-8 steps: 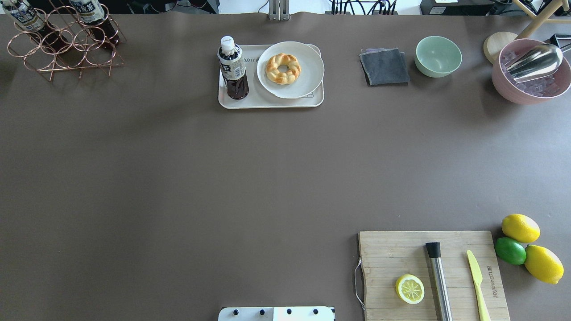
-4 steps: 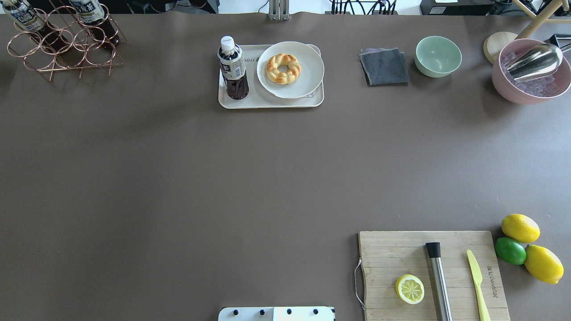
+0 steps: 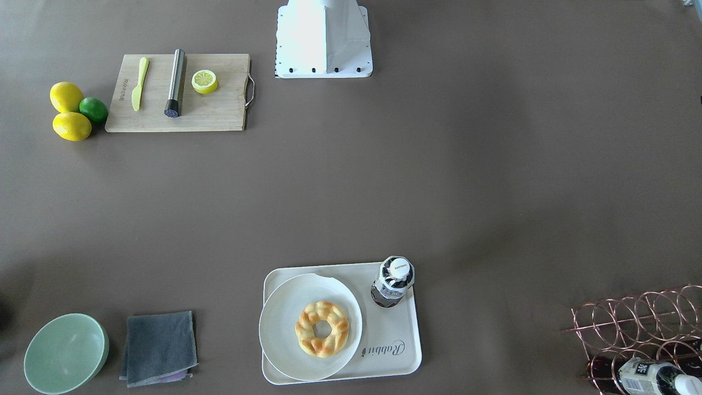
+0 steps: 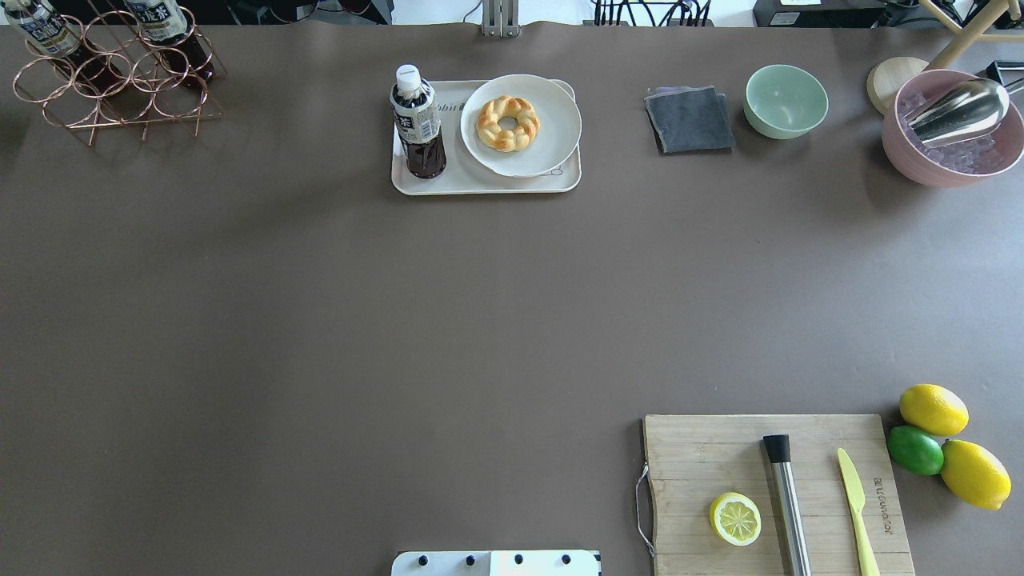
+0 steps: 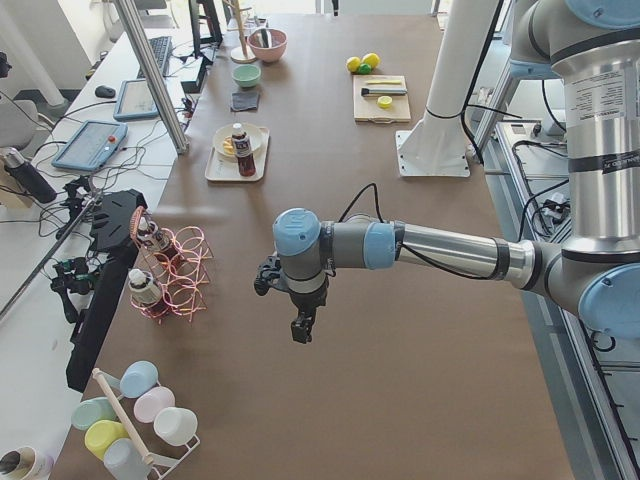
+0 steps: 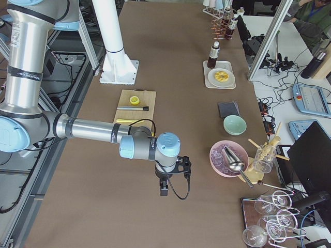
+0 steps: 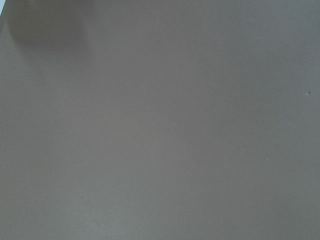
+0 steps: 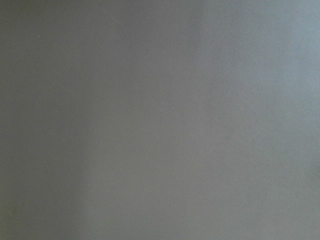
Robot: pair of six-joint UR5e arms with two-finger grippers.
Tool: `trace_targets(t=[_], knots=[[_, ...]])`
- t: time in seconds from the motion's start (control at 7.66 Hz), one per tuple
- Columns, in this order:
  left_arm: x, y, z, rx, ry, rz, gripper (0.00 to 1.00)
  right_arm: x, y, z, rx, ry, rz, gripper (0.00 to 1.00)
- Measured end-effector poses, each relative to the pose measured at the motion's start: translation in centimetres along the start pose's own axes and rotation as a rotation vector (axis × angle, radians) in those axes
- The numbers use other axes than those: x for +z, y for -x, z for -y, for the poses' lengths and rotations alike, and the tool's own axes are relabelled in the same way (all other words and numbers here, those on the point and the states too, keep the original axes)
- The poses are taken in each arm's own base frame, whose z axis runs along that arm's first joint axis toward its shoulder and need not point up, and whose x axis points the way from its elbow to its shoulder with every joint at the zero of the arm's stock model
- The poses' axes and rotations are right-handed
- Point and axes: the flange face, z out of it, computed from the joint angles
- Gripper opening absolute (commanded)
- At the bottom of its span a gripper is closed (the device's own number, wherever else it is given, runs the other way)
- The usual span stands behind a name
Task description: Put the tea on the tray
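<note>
Nothing on the table [image 4: 400, 320] has shifted since a second ago; the tea [image 4: 419, 128] stands where it stood. My left gripper [image 5: 299, 330] and right gripper [image 6: 164, 190] hang well above bare brown tabletop. They show only from the side cameras, so I cannot tell how far either is open, and I make out nothing held in them.

Nearest me, to my right, lies the board [image 4: 704, 456] with a lemon half [image 4: 735, 518], a steel rod [image 4: 788, 504] and a yellow knife [image 4: 856, 504]. An engraved word runs along its edge (too small to read). Two lemons [image 4: 934, 409] and a lime [image 4: 915, 450] sit just beside it.

Farther out, the tea is upright on the left end of the tray [image 4: 480, 182], its label bearing dark characters, 茶 among them. Script on the tray reads "Rabbit". A plate [image 4: 552, 120] with a doughnut [image 4: 507, 122] fills the rest.

Far left, a copper rack [image 4: 120, 96] holds two more bottles [image 4: 164, 24]. Far right are a cloth [image 4: 690, 120], a green bowl [image 4: 786, 100] and a pink bowl [image 4: 952, 164] with a scoop [image 4: 960, 110].
</note>
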Motion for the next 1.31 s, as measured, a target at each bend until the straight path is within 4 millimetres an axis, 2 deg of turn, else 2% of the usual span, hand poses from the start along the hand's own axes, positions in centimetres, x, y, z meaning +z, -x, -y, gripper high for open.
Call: trace_targets(t=[0.39, 1.31], knots=[[-0.1, 0.0, 0.0, -0.001, -0.001, 0.0, 0.97, -0.3, -0.1, -0.6, -0.001, -0.008, -0.007, 1.0], [0.4, 0.5, -0.3, -0.014, 0.01, -0.001, 0.97, -1.6, 0.7, -0.2, -0.017, -0.035, -0.01, 1.0]])
